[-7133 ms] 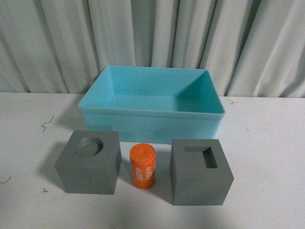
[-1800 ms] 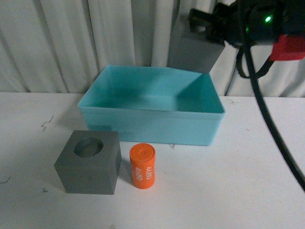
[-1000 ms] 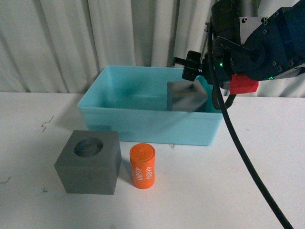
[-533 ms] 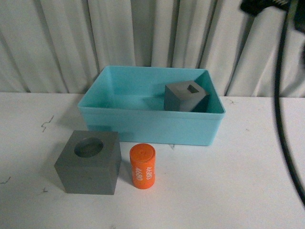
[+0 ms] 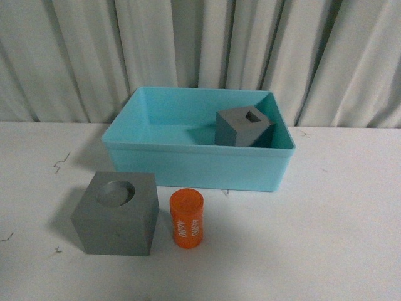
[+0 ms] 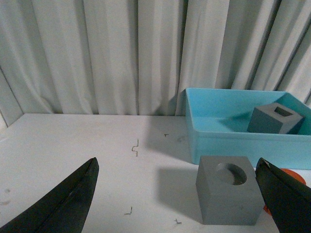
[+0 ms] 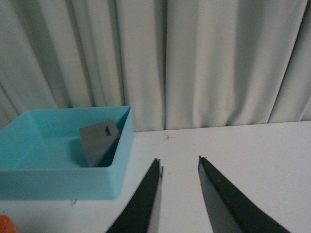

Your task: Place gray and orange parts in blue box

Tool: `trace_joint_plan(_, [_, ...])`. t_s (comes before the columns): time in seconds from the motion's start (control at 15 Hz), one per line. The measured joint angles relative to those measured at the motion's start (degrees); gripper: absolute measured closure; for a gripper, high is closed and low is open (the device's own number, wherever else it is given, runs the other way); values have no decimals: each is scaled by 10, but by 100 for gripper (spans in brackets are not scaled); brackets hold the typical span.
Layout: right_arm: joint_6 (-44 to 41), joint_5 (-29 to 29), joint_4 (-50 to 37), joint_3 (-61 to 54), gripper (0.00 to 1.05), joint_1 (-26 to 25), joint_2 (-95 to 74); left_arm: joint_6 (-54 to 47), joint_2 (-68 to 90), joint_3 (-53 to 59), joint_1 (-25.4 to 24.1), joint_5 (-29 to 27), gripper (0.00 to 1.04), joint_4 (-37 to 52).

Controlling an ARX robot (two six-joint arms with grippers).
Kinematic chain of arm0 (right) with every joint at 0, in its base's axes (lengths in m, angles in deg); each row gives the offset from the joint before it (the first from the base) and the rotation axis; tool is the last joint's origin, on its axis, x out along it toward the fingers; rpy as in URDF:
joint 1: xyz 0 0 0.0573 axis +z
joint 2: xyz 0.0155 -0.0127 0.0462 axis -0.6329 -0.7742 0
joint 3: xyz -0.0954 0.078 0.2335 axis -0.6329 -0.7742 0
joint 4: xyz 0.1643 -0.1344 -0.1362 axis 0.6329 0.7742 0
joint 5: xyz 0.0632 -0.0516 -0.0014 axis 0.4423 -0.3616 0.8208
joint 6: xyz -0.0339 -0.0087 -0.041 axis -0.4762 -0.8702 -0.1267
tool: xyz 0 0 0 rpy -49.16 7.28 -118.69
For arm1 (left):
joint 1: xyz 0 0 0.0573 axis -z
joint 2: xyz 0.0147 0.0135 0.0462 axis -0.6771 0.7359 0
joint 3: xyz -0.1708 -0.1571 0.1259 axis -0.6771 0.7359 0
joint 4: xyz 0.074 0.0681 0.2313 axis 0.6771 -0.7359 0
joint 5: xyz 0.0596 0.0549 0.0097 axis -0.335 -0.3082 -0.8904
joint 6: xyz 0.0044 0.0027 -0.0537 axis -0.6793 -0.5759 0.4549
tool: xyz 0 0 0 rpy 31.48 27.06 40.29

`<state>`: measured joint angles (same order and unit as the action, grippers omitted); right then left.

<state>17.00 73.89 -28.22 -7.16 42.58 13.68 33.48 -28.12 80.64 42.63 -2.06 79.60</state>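
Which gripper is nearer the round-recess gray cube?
Left. The left gripper has the round-recess cube just ahead; the right gripper faces the blue box, that cube unseen.

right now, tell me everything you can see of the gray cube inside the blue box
The gray cube looks matte, like plain gray plastic, with a small rectangular recess in its top face. It sits inside the blue box, toward the right rear, recess up and turned at an angle to the walls. Nothing grips it. Whether it leans on the right wall is unclear.
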Motion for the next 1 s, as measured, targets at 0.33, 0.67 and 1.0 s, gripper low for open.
trace_joint_plan(0.33, [-15, 31, 55, -43, 103, -36, 95, 0, 0, 0, 0, 0, 7, 0])
trace_joint_plan(0.67, [-16, 31, 78, -79, 103, -36, 160, 0, 0, 0, 0, 0, 7, 0])
trace_joint_plan(1.0, [-16, 31, 161, -79, 103, -36, 247, 0, 0, 0, 0, 0, 7, 0])
